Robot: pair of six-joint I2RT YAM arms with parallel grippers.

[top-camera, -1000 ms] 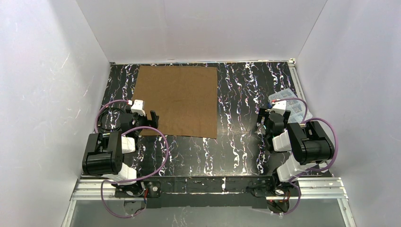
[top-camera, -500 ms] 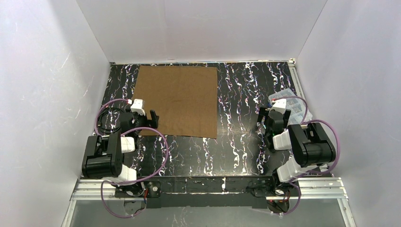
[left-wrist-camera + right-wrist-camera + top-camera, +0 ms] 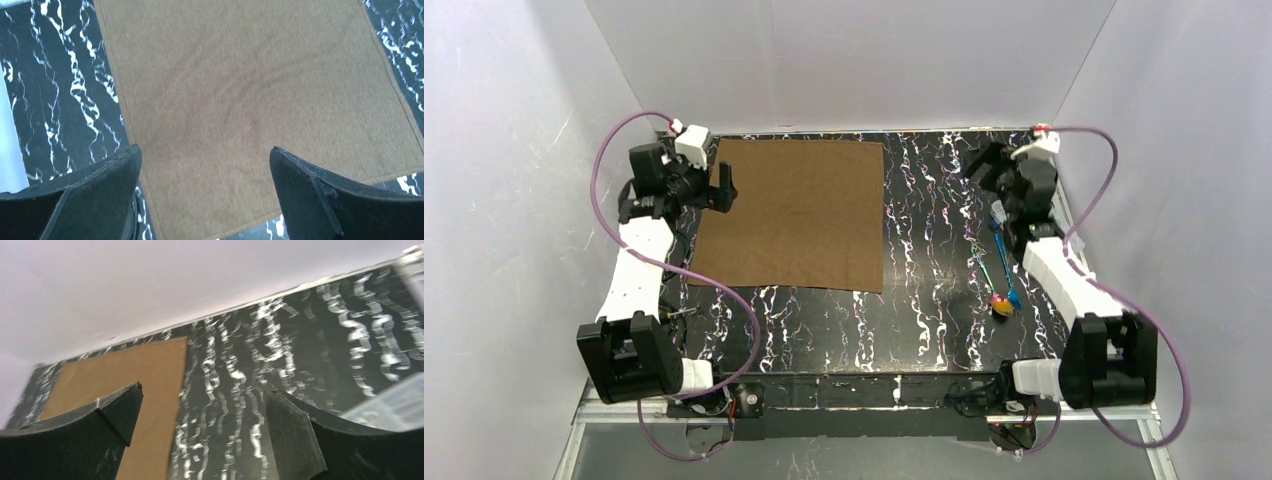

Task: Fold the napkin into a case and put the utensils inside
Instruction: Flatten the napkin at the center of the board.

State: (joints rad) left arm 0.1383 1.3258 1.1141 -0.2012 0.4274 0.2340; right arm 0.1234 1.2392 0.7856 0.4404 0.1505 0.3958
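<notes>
A plain matte brown square napkin (image 3: 794, 213) is lying flat and unfolded on the black, white-veined marble counter (image 3: 924, 320). Its far edge is running close along the white back wall (image 3: 844, 60), and its left edge is sitting near the counter's left rim.

The left pincer (image 3: 726, 187) is hovering over the napkin's far left part with its jaws spread wide and gripping nothing. In the left wrist view one finger (image 3: 95, 190) is hanging over the napkin's edge, where the cloth meets the counter.

The right pincer (image 3: 984, 166) is hovering over the counter near the far right corner, likewise wide open and empty. A clear plastic box (image 3: 395, 400) is showing blurred just beside it.

The thin shiny blue-teal and red-pink utensils (image 3: 1003, 300) are lying together on the counter alongside the right arm, well apart from the napkin. A broad band of counter is showing between them and the napkin's right edge, and another band is running along its near edge.
</notes>
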